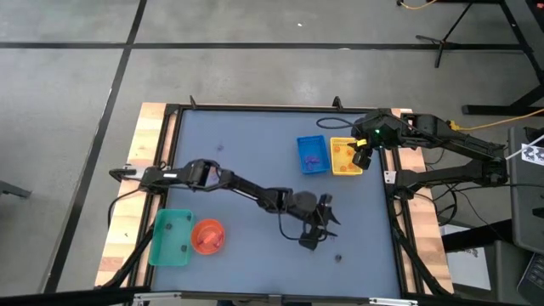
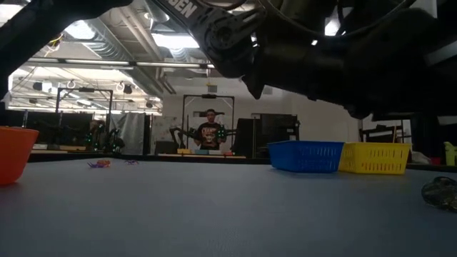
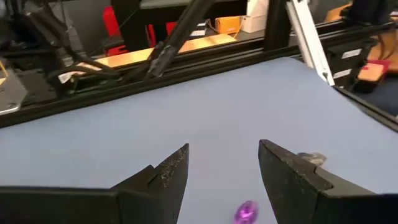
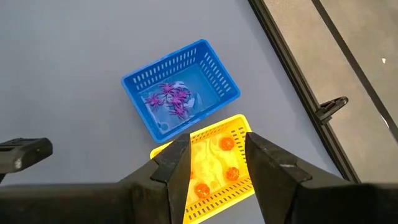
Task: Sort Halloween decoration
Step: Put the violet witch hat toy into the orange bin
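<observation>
My left gripper [image 1: 316,228] [image 3: 224,149] hovers low over the near right part of the table, open. A purple decoration piece [image 3: 245,212] lies on the table between its fingers, apart from both. A dark grey piece [image 3: 311,158] [image 2: 443,193] lies just outside one finger. My right gripper [image 1: 361,157] [image 4: 214,146] stands open and empty above the yellow tray [image 4: 217,186], which holds orange pieces [image 4: 227,143]. The blue tray [image 4: 180,87] beside it holds purple pieces [image 4: 171,99].
A green tray [image 1: 170,236] and a round orange bowl [image 1: 207,235] stand at the near left. A few loose pieces [image 2: 100,163] lie farther off on the table. The table's black frame [image 3: 186,68] runs beyond my left gripper. A person [image 2: 209,132] stands in the room behind.
</observation>
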Controlling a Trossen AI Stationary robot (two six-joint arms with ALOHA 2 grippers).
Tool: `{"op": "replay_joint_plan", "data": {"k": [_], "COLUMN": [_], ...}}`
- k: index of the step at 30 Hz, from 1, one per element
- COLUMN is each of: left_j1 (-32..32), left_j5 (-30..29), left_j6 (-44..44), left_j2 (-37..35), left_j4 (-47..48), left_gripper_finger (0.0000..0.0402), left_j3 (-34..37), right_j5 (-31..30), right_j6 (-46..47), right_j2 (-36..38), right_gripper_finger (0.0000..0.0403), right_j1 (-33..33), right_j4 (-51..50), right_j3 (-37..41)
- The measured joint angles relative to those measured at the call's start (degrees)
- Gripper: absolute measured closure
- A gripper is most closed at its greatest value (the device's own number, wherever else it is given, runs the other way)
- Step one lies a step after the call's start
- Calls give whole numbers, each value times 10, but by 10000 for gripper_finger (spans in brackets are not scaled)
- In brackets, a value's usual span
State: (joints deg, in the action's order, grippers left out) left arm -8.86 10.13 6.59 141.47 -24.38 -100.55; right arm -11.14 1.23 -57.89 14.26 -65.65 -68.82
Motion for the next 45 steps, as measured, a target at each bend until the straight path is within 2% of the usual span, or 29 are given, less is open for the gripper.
{"op": "replay_joint_plan", "data": {"k": [9,19,39,45], "left_j1": [-22,-18,-10,-11], "left_j5": [-16,-23,11,28], "left_j6": [21,-18,-31,-54], "left_j2": [1,61,71,96], "left_j4": [-1,-48,-65,-111], "left_gripper_finger": [224,224,224,234], "left_j3": [0,-3,-4,-5], "right_j5": [0,2,2,3], "right_j6": [0,0,0,0], "right_j2": [0,0,0,0], "right_gripper_finger": [251,251,251,251], "right_j1": [0,0,0,0], "right_j4": [0,1,4,8], "right_j3": [0,0,0,0]}}
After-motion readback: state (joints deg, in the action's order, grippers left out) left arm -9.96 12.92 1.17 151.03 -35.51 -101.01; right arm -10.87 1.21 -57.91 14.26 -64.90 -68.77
